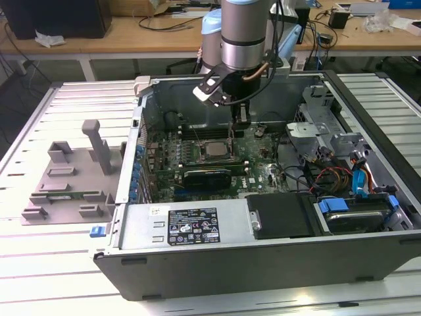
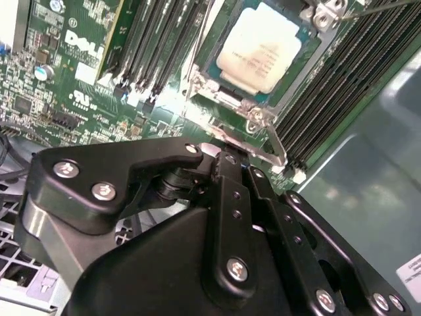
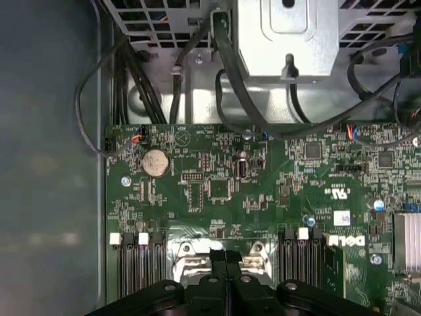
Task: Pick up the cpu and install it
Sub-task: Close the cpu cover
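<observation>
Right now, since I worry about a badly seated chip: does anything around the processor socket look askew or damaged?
Nothing stands out. The cpu lies flat and square inside its socket frame, with no visible damage. The gripper hangs at the socket's edge.

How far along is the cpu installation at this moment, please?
The small square silver-topped cpu already sits within the metal socket frame on the green motherboard. The black end effector, shut and apparently empty, hangs beside that frame. Whether the frame is latched cannot be told.
</observation>
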### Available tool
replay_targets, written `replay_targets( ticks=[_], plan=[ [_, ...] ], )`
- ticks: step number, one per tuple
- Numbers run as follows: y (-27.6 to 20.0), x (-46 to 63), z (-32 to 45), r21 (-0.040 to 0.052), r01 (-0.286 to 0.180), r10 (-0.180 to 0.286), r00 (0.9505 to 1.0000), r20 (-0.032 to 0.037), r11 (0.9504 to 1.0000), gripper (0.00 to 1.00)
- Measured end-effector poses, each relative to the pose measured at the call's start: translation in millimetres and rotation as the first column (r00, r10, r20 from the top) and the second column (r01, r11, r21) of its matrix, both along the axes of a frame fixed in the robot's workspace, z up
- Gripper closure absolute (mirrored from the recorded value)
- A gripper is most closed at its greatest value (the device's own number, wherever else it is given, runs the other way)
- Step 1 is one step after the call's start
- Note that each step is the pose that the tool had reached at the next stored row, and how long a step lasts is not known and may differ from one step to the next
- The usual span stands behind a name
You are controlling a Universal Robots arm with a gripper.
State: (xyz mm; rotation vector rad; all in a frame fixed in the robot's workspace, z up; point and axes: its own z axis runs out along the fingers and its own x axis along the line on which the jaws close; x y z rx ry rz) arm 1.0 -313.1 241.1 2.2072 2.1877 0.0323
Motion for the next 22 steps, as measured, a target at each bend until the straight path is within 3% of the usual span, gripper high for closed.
replay_targets(
  ticks=[5, 7, 8, 9, 10, 14, 19, 22],
  plan=[
    [0.1, -0.1, -0.1, 0.0, 0.0, 0.0, 1.0, 0.0, 1.0, 0.89],
    [0.0, -0.2, -1.7, -0.0021, 0.0, 0.0, 1.0, -0.0069, 1.0, 0.89],
    [0.0, -0.1, -2.5, -0.003, 0.0, 0.0, 0.9999, -0.0128, 1.0, 0.89],
    [0.0, -0.2, -4.1, -0.0052, 0.0, 0.0, 0.9997, -0.023, 1.0, 0.89],
    [0.0, -0.3, -5.4, -0.0073, 0.0, 0.0, 0.9997, -0.025, 1.0, 0.89],
    [0.1, -4.1, -6.7, -0.0134, -0.001, 0.001, 0.9997, -0.025, 0.9999, 0.89],
    [0.0, -15.3, -8.5, -0.0137, -0.001, 0.001, 0.9997, -0.025, 0.9999, 0.89],
    [0.0, -16.2, -8.6, -0.0136, -0.001, 0.001, 0.9997, -0.025, 0.9999, 0.89]
  ],
)
